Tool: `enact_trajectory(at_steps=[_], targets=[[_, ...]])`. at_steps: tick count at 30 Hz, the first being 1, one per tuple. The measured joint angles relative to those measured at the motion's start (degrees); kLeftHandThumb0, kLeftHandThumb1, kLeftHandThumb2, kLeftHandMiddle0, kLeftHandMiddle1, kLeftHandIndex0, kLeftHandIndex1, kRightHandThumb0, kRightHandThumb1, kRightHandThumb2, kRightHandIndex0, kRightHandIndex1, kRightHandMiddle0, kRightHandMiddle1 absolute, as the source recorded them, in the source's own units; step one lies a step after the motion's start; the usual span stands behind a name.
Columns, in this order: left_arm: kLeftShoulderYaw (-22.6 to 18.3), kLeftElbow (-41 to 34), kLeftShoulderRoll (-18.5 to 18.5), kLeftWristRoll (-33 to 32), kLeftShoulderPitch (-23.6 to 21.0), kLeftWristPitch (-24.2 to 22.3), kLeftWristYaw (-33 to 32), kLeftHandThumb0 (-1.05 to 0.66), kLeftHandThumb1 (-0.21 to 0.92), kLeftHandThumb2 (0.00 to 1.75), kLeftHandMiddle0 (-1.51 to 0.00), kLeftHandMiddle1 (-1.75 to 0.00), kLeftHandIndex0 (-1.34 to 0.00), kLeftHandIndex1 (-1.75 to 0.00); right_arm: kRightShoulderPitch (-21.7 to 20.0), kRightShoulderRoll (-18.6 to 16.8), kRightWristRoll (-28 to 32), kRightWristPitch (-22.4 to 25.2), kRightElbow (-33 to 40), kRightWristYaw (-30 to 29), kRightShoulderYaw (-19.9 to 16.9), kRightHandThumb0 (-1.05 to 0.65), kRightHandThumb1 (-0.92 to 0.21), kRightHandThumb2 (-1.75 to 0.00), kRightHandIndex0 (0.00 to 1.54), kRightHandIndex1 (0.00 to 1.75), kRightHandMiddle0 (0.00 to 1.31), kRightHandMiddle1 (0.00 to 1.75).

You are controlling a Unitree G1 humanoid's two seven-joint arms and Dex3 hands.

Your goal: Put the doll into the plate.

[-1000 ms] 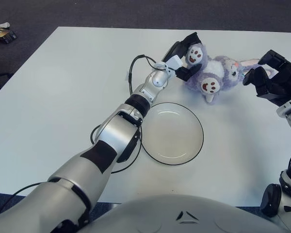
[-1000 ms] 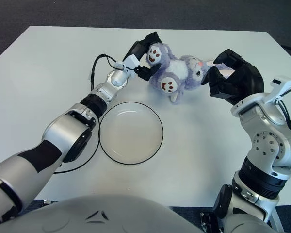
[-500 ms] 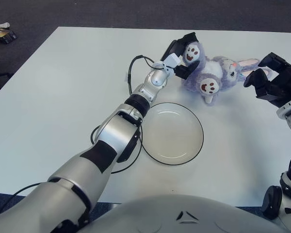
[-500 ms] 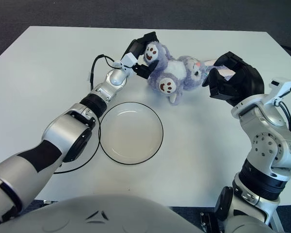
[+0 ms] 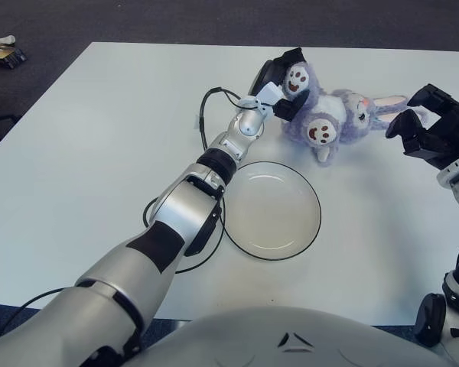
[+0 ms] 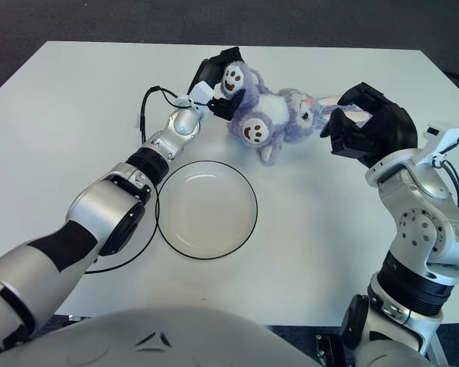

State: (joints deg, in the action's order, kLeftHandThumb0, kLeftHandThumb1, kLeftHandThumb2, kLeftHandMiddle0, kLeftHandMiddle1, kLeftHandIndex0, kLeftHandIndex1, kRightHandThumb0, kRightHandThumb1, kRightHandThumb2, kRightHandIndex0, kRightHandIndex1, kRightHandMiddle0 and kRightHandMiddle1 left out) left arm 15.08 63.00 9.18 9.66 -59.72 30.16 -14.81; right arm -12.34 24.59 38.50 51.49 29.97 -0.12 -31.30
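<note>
The doll (image 5: 329, 115) is a purple plush rabbit lying on its back on the white table (image 5: 99, 138), feet toward me, ears to the right. My left hand (image 5: 281, 76) is shut on the doll's upper foot at the table's far middle. The plate (image 5: 271, 210) is a clear round dish with a dark rim, standing empty below the doll, near my left forearm. My right hand (image 5: 432, 126) hovers just right of the doll's ears (image 6: 333, 103), its fingers curled and holding nothing.
A black cable (image 5: 210, 103) loops beside my left wrist and another runs under my left forearm by the plate's left rim. The table's right edge lies beyond my right hand. Dark floor surrounds the table.
My left hand has pulled the doll's foot up and to the left, dragging the doll a little leftward, away from my right hand. The right hand has stayed nearly still.
</note>
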Motion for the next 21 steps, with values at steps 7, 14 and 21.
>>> enact_trajectory(at_steps=[7,14,21], targets=[[-0.1,-1.56,0.0,-0.34,0.11,-0.17,-0.27,0.53,0.16,1.5,-0.74,-1.75,-1.03,-1.75,-0.14,0.74,-2.42,-1.28,-0.67,0.0,0.97,-0.01,-0.06,-1.58,0.77,1.75,0.66,1.63],[-0.48,-3.96,0.0,-1.93,0.35,-0.17,-0.18,0.53,0.16,1.5,-0.73,-1.75,-1.02,-1.75,-1.07,3.36,-9.46,-5.48,-4.37,0.55,4.05,-0.01,-0.05,-1.6,0.78,1.75,0.67,1.64],[-0.85,-5.6,-0.01,-3.93,0.64,-0.22,1.15,0.53,0.17,1.5,-0.73,-1.75,-1.01,-1.75,-4.62,6.04,-18.16,-13.64,-13.95,1.3,7.95,-0.01,-0.12,-1.54,0.76,1.74,0.54,1.71]])
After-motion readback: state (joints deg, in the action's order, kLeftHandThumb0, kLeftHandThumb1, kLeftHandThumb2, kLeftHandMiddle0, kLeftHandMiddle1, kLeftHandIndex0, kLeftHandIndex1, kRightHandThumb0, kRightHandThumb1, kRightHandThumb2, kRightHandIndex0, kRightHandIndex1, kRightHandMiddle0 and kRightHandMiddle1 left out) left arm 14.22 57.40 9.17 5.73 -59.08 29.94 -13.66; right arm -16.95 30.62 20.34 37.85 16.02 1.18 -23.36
